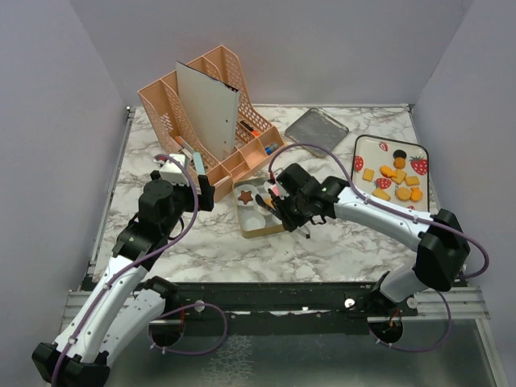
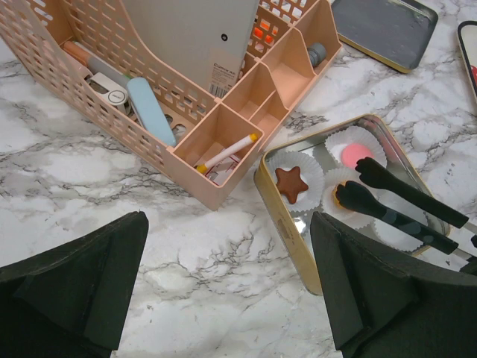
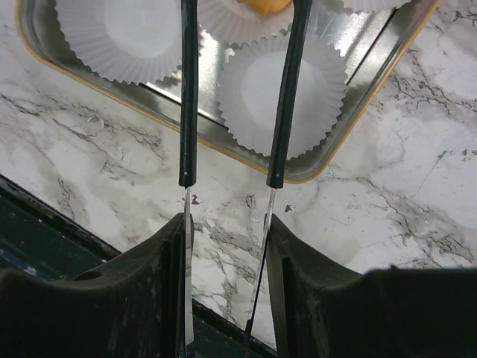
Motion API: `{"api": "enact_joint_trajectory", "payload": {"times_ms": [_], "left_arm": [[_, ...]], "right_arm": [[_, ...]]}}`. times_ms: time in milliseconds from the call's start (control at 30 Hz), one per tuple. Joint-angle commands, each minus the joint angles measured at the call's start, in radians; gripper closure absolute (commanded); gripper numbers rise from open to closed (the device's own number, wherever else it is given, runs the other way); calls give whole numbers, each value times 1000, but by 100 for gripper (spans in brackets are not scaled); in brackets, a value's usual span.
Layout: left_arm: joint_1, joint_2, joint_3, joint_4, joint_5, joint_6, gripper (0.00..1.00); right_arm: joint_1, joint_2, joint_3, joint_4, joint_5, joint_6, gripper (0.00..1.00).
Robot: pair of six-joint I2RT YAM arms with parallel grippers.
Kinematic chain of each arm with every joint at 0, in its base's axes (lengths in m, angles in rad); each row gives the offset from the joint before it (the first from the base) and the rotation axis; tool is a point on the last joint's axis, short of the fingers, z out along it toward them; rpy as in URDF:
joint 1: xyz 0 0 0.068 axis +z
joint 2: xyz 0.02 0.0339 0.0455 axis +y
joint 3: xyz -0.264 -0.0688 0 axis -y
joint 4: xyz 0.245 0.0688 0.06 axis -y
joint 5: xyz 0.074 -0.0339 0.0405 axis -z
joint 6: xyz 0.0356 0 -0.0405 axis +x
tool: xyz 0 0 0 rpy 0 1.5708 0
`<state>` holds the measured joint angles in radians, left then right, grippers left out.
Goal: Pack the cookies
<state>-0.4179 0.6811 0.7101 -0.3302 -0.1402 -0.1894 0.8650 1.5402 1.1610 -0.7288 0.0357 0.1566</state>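
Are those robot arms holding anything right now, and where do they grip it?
The right gripper holds the black-tipped tongs by their metal handle end. The left gripper is open and holds nothing.

Marble tabletop [image 1: 201,242] is seen with a pink desk organiser [image 1: 161,105] at the back left, a white board [image 1: 208,109] stood up in it. A grey tin lid [image 1: 317,127] is laid to its right. A white tray [image 1: 364,145] with strawberry prints is placed far right, with orange-yellow cookies [image 1: 399,181] and one dark round [image 1: 399,151] scattered on it. A gold-rimmed tin [image 1: 260,230] with white paper cups [image 1: 256,218] is set mid-table, a brown star cookie [image 1: 243,195] in one cup. Right pincer [image 1: 278,205] is positioned over the tin, black tongs [image 1: 268,201] gripped in it. Left pincer [image 1: 184,173] is placed just beside the organiser's near corner
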Motion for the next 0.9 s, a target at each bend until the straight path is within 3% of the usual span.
{"api": "enact_joint_trajectory", "payload": {"times_ms": [0, 433, 867], "left_arm": [[9, -4, -12, 19, 19, 8, 1], [9, -17, -11, 19, 38, 5, 1], [-1, -39, -10, 20, 47, 5, 1]], "right_arm": [[8, -78, 39, 17, 15, 8, 56], [-17, -172, 88, -198, 323, 88, 59], [-370, -204, 54, -252, 257, 125, 62]]}}
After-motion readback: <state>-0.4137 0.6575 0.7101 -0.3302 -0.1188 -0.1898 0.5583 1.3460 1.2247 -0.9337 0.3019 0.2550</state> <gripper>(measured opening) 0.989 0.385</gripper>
